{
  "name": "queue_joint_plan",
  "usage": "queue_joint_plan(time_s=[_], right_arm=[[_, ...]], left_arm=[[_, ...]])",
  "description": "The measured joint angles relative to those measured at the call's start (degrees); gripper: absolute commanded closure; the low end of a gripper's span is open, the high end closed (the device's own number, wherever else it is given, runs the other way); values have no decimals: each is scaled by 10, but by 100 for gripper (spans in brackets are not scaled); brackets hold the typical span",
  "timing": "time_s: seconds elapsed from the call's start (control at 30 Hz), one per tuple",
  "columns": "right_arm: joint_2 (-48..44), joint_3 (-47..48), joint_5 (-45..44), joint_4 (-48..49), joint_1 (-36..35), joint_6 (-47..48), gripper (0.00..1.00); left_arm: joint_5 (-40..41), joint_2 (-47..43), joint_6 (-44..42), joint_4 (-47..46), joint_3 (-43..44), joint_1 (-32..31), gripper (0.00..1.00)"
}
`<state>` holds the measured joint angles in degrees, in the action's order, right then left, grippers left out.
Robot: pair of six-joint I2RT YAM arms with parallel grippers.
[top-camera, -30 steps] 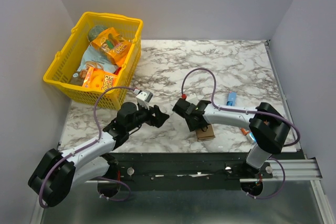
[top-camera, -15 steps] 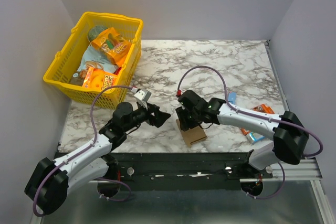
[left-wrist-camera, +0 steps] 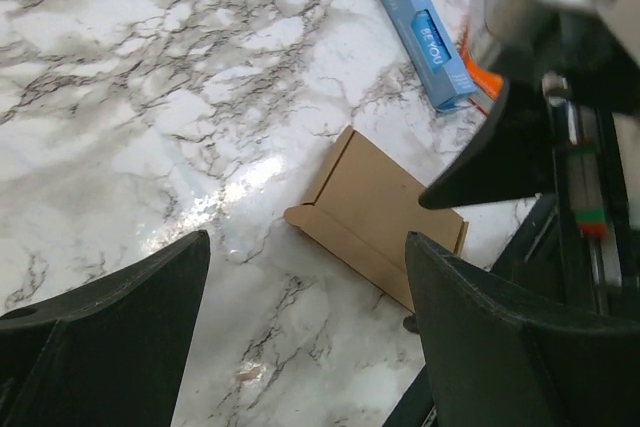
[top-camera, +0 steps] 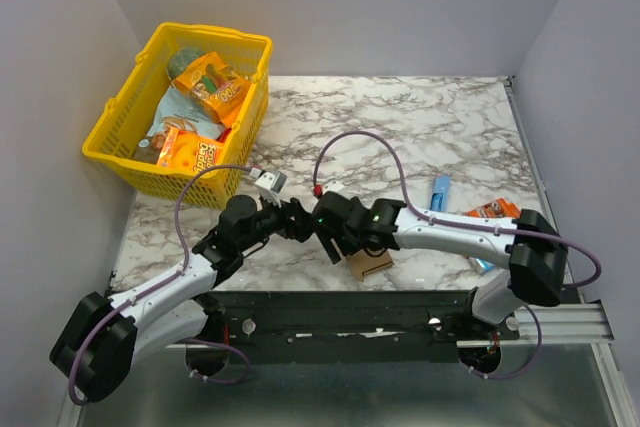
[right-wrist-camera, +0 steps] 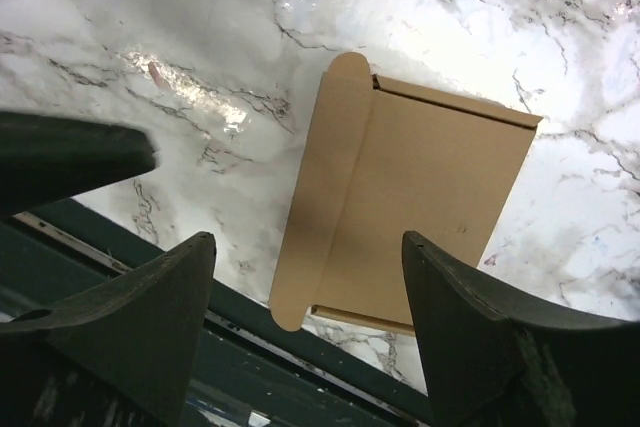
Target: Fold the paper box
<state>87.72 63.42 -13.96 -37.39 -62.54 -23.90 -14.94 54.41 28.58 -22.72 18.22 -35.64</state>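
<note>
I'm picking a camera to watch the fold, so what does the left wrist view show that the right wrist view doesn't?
Only the left wrist: the slim blue packet beyond the paper box, and the right arm. Only the right wrist: the dark rail at the near edge. Both: the box flat on the marble table, ungripped.

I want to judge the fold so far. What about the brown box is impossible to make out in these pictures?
- Top view: the right arm covers most of the box; only its near part shows.
- Left wrist view: the right arm hides part of the box's far edge.
- Right wrist view: the box corner behind the gripper's finger.
- Any view: the box's underside.
</note>
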Motion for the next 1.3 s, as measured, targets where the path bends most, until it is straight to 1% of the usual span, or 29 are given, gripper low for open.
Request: queue_joint_plan(time_s=[0.07,0.1,0.2,0.27,0.3,0.37,0.5,0.57,0.6,0.77,0.8,0.83,1.1,1.2,1.3], right_arm=[[31,20,-53,-18,-29,-33,25],[49,27,-76,-27,-42,-50,29],[99,37,-134,-54,-64,-92,31],[126,38,-160,-67,-73,-109,34],[136,39,-171,-73,-75,-114,37],[155,40,-193,-81,-77,-125,40],[176,46,-231,-92,-81,-128,47],[182,50,-246,-91,-84,-127,49],[186,52,-252,-91,-86,-127,53],[212,68,-288,-95,-97,-125,64],[217,70,-296,-95,-99,-125,72],[220,71,-303,-97,-101,-125,76],[223,79,-330,-120,-105,-125,95],[221,92,-331,-138,-106,-122,98],[198,97,-328,-145,-106,-111,99]], left_arm=[[24,-5,16,13,0,1,10],[36,-8,25,22,0,3,10],[77,-20,55,63,0,20,10],[94,-29,70,77,0,31,10],[100,-35,78,84,0,37,10],[106,-43,87,93,0,45,9],[113,-58,97,102,0,54,8],[113,-62,101,103,0,58,8],[113,-63,101,104,0,60,8],[112,-63,106,109,0,68,8],[112,-63,107,109,0,69,8],[112,-63,107,110,0,71,8],[106,-71,108,118,0,78,8],[104,-75,107,118,0,81,8],[102,-76,107,118,0,84,8]])
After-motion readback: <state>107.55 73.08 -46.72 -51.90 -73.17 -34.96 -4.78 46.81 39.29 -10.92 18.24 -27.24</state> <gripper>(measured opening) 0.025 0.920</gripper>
